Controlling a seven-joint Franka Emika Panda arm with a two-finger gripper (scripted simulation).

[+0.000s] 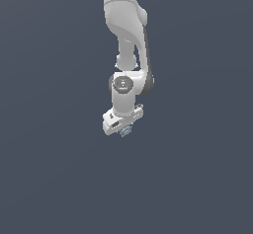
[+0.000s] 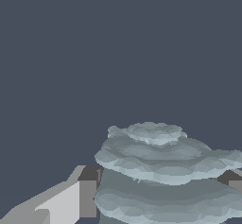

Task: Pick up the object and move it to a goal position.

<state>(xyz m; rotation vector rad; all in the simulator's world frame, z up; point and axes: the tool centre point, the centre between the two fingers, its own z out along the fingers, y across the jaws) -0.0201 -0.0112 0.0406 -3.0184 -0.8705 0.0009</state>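
the white gripper (image 1: 124, 127) is closed on the object (image 1: 125, 131), a small pale blue-grey lump that peeks out just beneath the hand in the exterior view and sits between the two dark-tipped fingers (image 2: 88, 190) in the wrist view. the likeliest trouble is a slip or twist on the way to the goal, since flat pads meet only the crests of its stacked, wavy ridges. it looks hard, roundish and ribbed in layered bands.

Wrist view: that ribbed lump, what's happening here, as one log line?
phase: carry | object: pale ribbed lump between pincer fingers | pincer: shut on object | surroundings: plain dark background
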